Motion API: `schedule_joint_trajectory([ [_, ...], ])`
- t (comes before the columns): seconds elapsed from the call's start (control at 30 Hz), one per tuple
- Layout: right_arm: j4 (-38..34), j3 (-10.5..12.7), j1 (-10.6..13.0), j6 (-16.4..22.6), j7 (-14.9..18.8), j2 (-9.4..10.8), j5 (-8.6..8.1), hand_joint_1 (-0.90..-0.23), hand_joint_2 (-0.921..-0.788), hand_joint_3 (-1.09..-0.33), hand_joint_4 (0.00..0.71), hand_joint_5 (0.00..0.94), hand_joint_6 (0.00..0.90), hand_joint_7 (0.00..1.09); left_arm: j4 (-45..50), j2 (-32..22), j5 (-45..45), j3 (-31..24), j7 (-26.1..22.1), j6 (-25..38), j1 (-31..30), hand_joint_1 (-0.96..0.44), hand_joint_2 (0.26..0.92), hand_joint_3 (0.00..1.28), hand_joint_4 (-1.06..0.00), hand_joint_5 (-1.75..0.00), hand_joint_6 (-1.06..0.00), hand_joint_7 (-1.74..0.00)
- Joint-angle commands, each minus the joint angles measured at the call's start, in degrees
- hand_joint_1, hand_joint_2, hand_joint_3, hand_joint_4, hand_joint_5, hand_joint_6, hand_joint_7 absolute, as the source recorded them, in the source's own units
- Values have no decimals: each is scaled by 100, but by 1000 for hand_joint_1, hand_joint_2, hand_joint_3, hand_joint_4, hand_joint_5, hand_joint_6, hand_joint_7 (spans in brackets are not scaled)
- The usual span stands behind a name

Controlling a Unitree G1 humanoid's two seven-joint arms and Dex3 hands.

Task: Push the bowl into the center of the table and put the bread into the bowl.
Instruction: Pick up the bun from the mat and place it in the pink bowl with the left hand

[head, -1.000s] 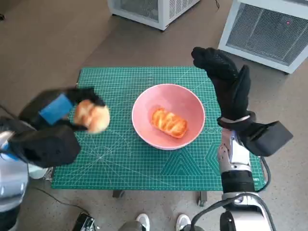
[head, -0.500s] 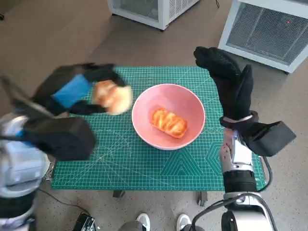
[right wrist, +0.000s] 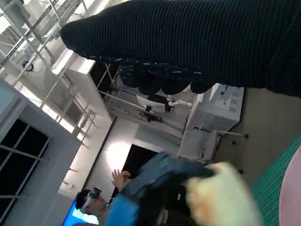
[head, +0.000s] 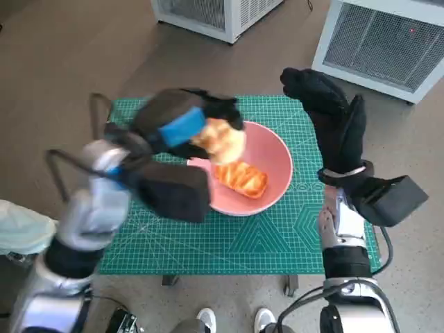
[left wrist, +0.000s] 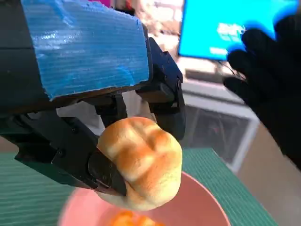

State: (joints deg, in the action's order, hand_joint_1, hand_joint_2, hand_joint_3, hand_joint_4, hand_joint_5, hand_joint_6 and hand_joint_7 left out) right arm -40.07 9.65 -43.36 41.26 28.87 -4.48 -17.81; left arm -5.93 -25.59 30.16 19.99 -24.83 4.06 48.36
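Head view, bottom centre: a person's white shoes [head: 232, 320] at the frame edge, just below the tabletop [head: 277, 236], which has a green cutting mat on top. Lower left: pale left forearm rising diag. toward centre. Lower right: right forearm going straight up the frame.

Mid-frame: pink bowl [head: 277, 180] sits approx. at tabletop centre, w/ an orange-glazed bread piece [head: 243, 177] lying inside. Left hand [head: 182, 126], blue tape on its back, grips a round bread roll [head: 220, 139] between its fingers; roll is held above the bowl's upper-left rim, not touching it. Left wrist view confirms: black fingers [left wrist: 167, 110] clamp the roll [left wrist: 141, 162] on both sides, bowl rim [left wrist: 207, 200] below.

Right of the bowl: right hand [head: 331, 119], gloved, spread flat, holding nothing, raised over the tabletop's right edge.

Top of frame: white cabinets w/ grilles [head: 385, 41] on the floor.
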Motion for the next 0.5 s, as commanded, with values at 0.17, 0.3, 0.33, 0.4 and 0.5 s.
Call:
schedule_joint_trajectory([
  [0.17, 34, 36, 190, -71, -63, -31, 39, -678, -921, -771, 227, 2, 98, 492, -1300, 500, 184, 333, 277, -439, 333, 2, 913, 34, -768, -1130, -655, -1090],
  [0.3, 74, 40, 215, -94, -98, -31, 53, -678, -921, -769, 228, 2, 99, 489, -1613, 634, 239, 386, 413, -539, 345, 2, 919, 36, -755, -1157, -641, -1092],
  [0.33, 90, 40, 222, -105, -109, -33, 57, -678, -921, -769, 229, 2, 99, 488, -1699, 669, 225, 385, 454, -579, 333, 2, 919, 37, -753, -1161, -640, -1091],
  [0.4, 120, 39, 234, -122, -126, -38, 62, -678, -921, -769, 229, 3, 97, 486, -1794, 718, 166, 365, 467, -610, 300, 2, 920, 71, -731, -1212, -592, -1105],
  [0.5, 170, 39, 256, -149, -152, -52, 68, -679, -921, -768, 230, 3, 97, 483, -1774, 765, -12, 275, 324, -525, 194, 12, 888, 125, -522, -947, -429, -934],
])
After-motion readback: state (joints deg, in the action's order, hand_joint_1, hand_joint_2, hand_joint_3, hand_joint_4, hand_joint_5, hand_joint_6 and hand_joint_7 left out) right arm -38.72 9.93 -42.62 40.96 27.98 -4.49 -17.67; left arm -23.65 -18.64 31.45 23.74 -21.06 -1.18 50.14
